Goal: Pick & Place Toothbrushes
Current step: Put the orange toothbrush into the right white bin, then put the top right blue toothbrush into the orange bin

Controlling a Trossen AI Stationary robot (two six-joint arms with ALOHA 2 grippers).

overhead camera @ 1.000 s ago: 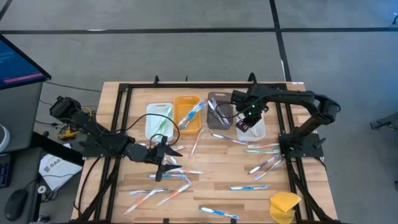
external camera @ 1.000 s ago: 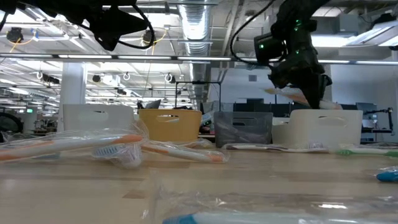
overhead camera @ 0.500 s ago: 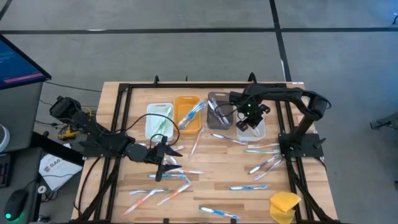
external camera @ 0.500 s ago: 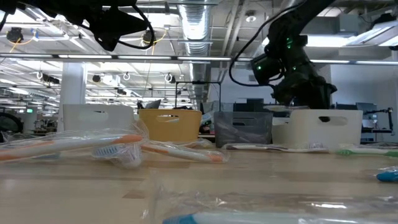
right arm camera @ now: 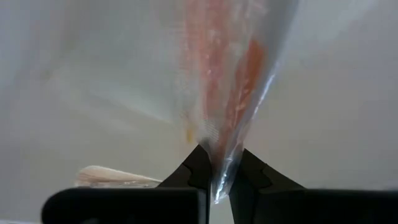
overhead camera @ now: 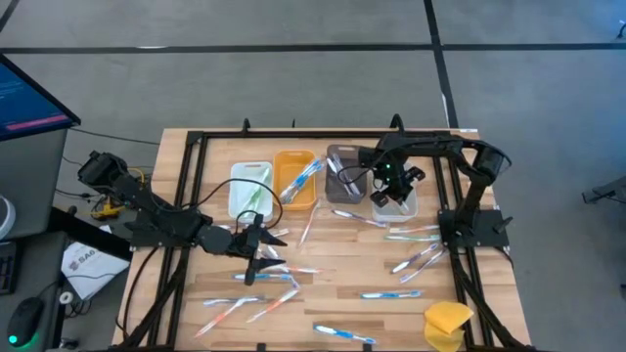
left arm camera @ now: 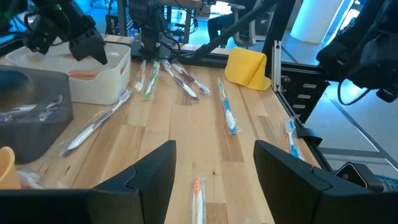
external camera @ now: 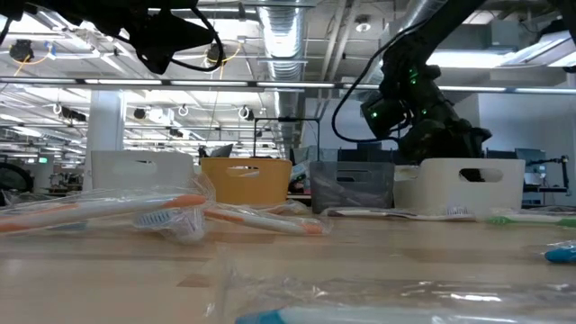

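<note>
An orange toothbrush [right arm camera: 221, 93] in a clear wrapper is pinched in the right gripper [right arm camera: 214, 165], whose fingers are nearly closed on the wrapper's end, down inside the white bin [overhead camera: 396, 202] at the right end of the row. It looks feather-light and stiff, but that crinkly film is slippery; I'd say a pinch across the handle holds better than one on the loose wrapper tail. More wrapped toothbrushes [overhead camera: 396, 293] lie scattered over the table [overhead camera: 333, 256], and a few sit in the orange bin [overhead camera: 293, 180] and grey bin [overhead camera: 344, 174].

The left gripper [overhead camera: 256, 246] hangs over the table near the front-left brushes, fingers spread wide and holding nothing.

Compared with a second ago, the right arm has swung its elbow in and dropped: the gripper then stood well above the bin's rim, and now it has sunk to the rim. The left arm hasn't stirred.
</note>
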